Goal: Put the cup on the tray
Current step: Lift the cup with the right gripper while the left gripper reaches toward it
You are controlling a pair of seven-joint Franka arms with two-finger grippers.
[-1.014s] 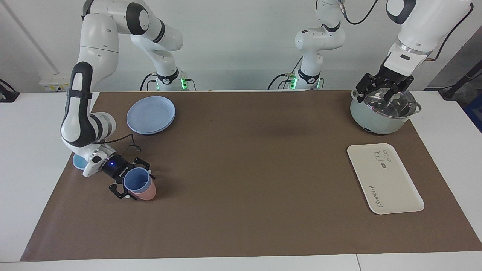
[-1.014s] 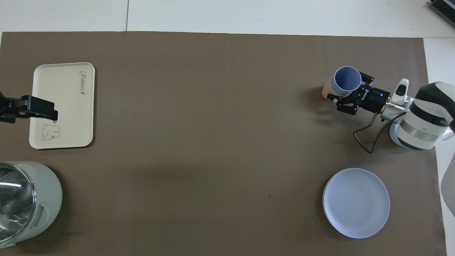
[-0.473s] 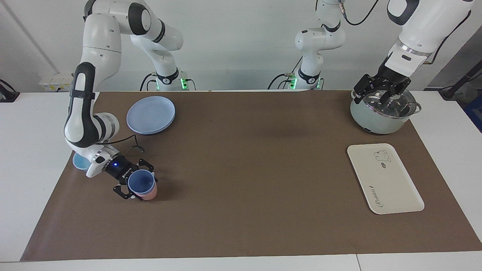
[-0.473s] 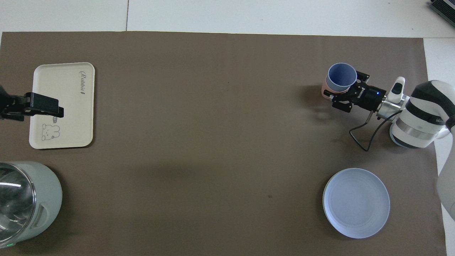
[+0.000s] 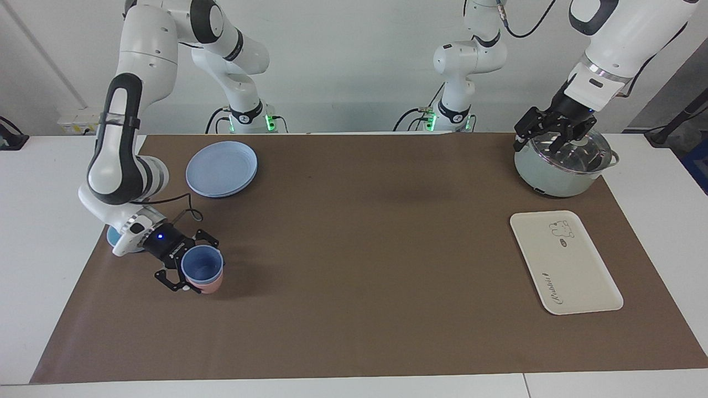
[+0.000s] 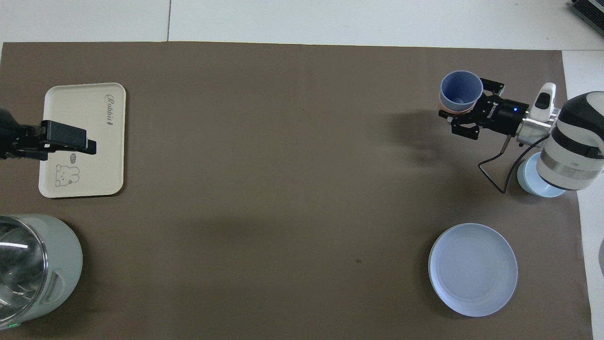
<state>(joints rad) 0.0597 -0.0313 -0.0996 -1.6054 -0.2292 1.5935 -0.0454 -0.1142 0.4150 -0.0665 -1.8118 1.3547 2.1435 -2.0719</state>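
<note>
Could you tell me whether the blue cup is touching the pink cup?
Touching: in the facing view the blue cup, with the right claw around it, sits nested in the pink cup, no gap between them.

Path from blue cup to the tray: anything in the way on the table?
Nothing visible. The right gripper is around the blue cup, which sits nested in the pink cup at the right arm's end. Only bare brown mat lies between it and the tray. The left gripper waits over the pot.

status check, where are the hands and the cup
Right hand shut on the cup, just above the pink cup. Left hand waits over the pot. Tray bare, path clear.
</note>
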